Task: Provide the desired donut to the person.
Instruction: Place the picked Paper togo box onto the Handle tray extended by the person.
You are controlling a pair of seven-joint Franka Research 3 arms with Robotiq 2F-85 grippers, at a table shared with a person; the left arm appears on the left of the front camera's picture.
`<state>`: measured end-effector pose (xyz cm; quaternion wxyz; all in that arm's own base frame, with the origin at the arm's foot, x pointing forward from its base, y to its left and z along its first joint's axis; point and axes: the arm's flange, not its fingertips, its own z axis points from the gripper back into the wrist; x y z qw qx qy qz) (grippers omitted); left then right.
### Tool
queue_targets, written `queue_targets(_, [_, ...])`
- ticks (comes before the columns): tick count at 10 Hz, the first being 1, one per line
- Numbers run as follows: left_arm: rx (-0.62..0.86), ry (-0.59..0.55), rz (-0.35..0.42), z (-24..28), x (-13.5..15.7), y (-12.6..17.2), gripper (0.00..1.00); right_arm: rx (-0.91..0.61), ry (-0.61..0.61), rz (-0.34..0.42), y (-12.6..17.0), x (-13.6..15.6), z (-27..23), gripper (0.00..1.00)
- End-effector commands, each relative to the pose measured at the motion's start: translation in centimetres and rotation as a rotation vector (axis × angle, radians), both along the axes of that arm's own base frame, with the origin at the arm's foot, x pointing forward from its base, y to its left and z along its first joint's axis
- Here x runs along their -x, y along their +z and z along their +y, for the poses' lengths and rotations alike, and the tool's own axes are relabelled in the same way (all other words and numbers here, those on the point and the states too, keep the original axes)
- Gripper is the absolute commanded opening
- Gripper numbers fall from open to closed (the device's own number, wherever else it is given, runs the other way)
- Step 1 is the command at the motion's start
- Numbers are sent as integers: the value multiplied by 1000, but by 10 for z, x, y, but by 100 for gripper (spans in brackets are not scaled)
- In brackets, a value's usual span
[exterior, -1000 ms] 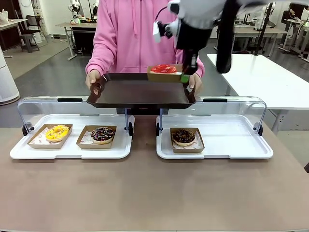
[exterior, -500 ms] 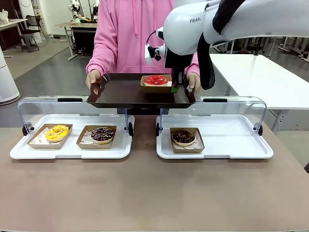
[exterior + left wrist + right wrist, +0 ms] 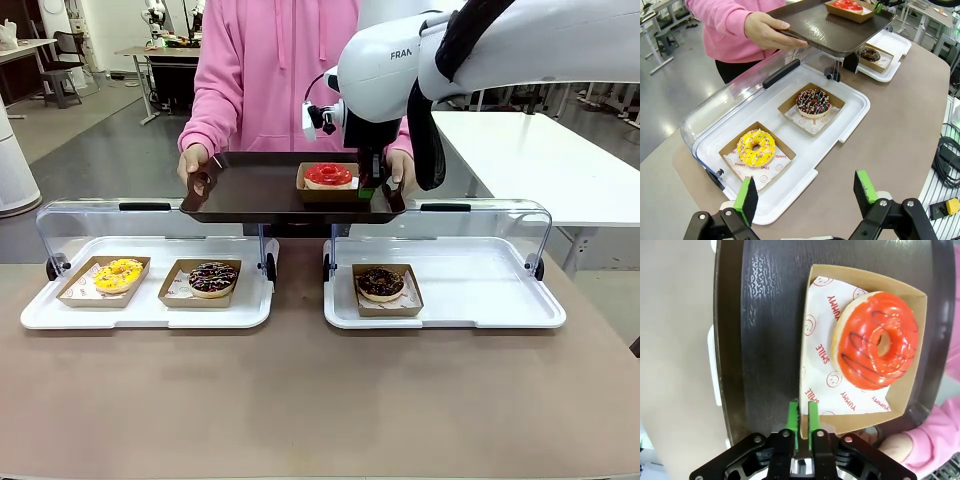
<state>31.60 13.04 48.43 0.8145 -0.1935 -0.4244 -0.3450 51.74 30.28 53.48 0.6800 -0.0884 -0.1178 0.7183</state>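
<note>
Beyond the left pincer (image 3: 805, 190), wide open and empty over the table (image 3: 900, 125), the person (image 3: 260, 70) holds a dark tray (image 3: 250, 192). The right pincer (image 3: 802, 422) is closed narrowly on the near wall of the cardboard box (image 3: 328, 194) on that tray. The red donut (image 3: 860, 360) lies in the box just past its tips.
</note>
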Motion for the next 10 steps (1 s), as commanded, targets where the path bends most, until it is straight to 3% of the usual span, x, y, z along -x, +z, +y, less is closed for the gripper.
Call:
queue_targets(1, [21, 4, -5, 1, 0, 0, 100, 5, -8, 7, 9, -3, 0, 100])
queue_targets(2, [21, 4, -5, 1, 0, 0, 100, 8, -6, 11, 10, -3, 1, 65])
queue_targets(3, [21, 4, -5, 1, 0, 0, 100, 7, 0, 19, 12, -3, 0, 100])
queue_targets(10, [21, 4, -5, 1, 0, 0, 100, -7, 33, 54, 19, 0, -3, 100])
